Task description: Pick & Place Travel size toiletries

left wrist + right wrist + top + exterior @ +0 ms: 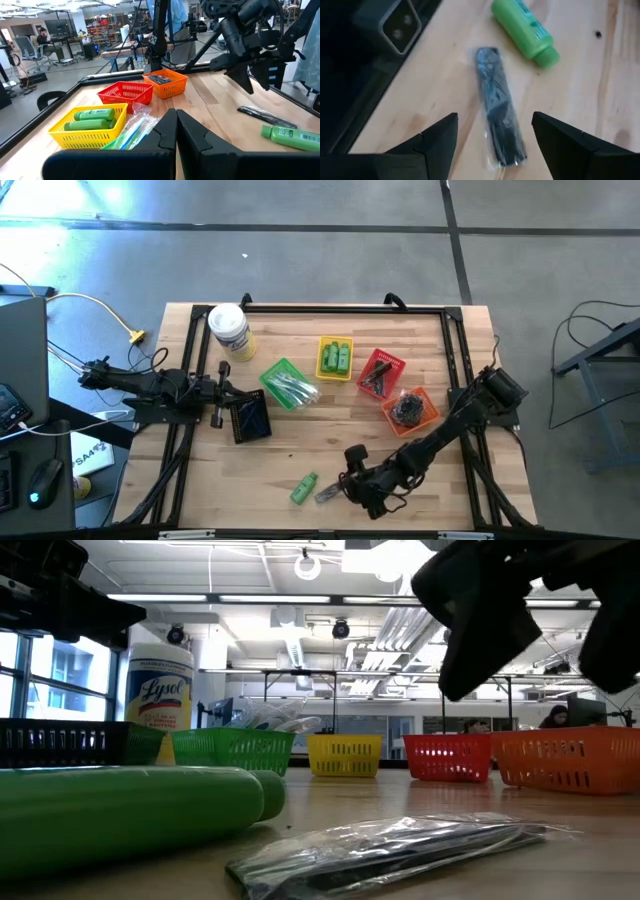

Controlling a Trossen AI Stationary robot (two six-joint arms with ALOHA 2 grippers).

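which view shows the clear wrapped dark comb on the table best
Right wrist view: the wrapped comb lies whole between the open right gripper. Low view shows it edge-on, left wrist view far off, high view barely.

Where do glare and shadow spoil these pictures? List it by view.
Low view: ceiling lamps glare; the right hand is a backlit black shape, the green bottle looms large. Right wrist view: fingers in shadow, wrapped comb evenly lit. High view: glare on the floor at the upper left, even light on the table.
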